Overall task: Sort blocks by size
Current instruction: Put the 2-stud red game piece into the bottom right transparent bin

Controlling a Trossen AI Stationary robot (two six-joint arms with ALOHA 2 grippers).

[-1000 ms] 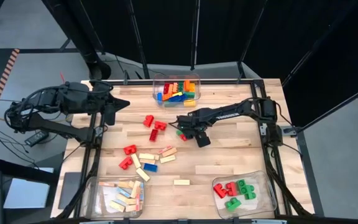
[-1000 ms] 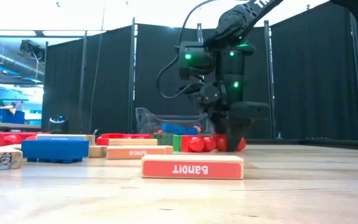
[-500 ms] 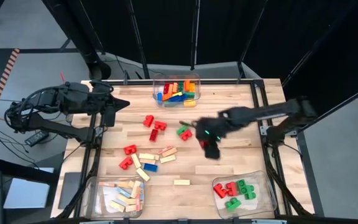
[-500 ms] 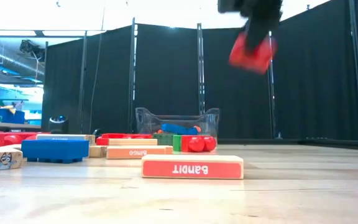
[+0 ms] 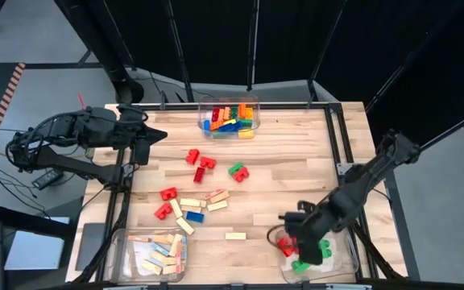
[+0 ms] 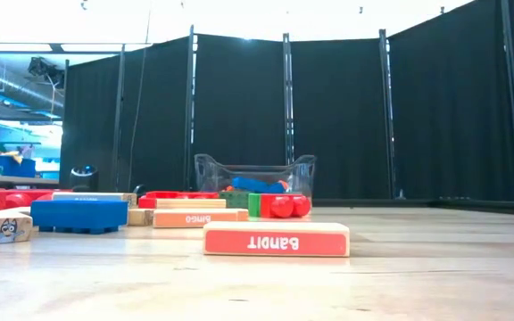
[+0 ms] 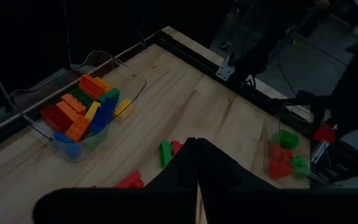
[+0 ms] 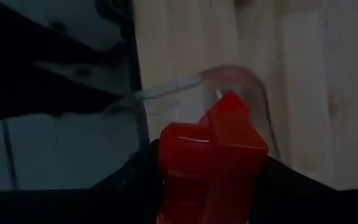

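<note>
1. The right end effector [image 5: 303, 242] hangs over the clear bin [image 5: 342, 262] at the tabletop's [image 5: 296, 173] five o'clock corner, its fingers clamped on a red block [image 8: 211, 158]. If it lets go too near the rim, the block could strike the bin's wall and bounce out onto the wood.
2. That bin already holds red and green bricks [image 5: 311, 242]; judging by the pile, a block dropped from height may knock one over the low wall.
3. The grip looks to sit on one side of the block, so it might twist or slip before release.
4. The left end effector [image 5: 153, 135] rests pinched shut and empty at the ten o'clock edge, well apart, so a collision seems unlikely.
5. Loose blocks [image 5: 192, 205] remain around the centre and toward seven o'clock; a low return sweep could scatter them, including the green-and-red pair [image 5: 238, 171].
</note>
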